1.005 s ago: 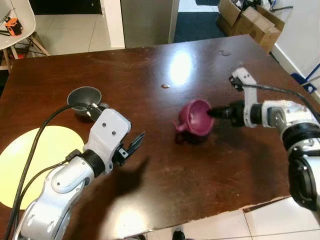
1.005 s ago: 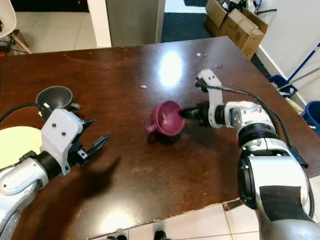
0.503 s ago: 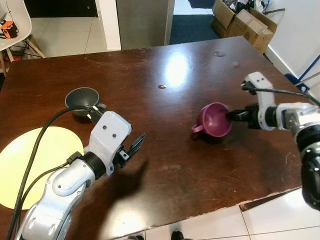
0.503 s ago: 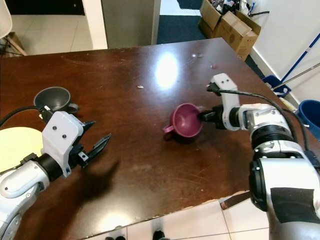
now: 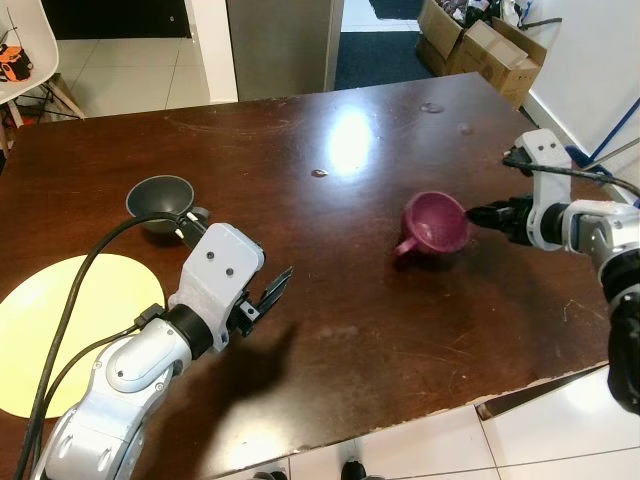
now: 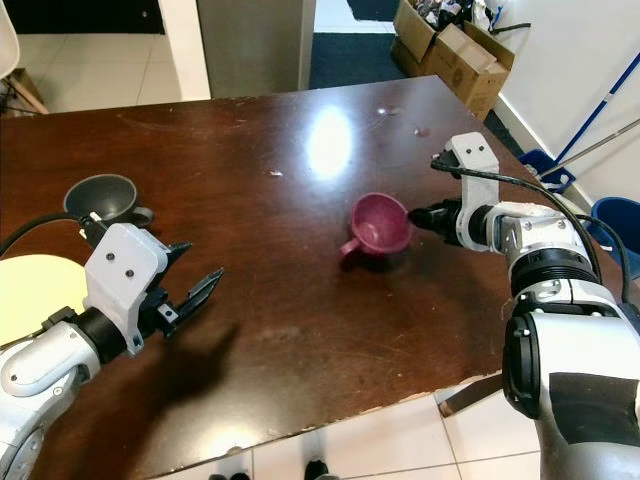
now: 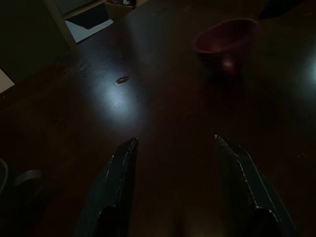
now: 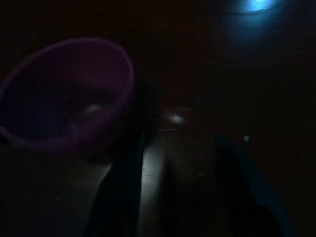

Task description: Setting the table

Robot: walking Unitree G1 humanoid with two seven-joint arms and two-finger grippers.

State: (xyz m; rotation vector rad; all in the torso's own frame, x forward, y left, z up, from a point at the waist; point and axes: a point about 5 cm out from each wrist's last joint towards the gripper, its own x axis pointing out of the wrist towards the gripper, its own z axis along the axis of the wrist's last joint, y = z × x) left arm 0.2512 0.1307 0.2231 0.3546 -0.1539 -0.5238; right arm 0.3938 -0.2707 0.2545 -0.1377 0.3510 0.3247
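Gleaming dark wood table (image 5: 330, 320), tiled floor; left hand (image 5: 268, 296) open, right hand (image 5: 478, 213) parted beside maroon cup (image 5: 436, 222)

readable text: none anywhere
cardboard boxes (image 5: 490, 45), far right: no legible print
table (image 5: 330, 300): no labels

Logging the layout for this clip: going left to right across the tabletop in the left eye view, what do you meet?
Yellow placemat → grey cup → left gripper → maroon cup → right gripper.
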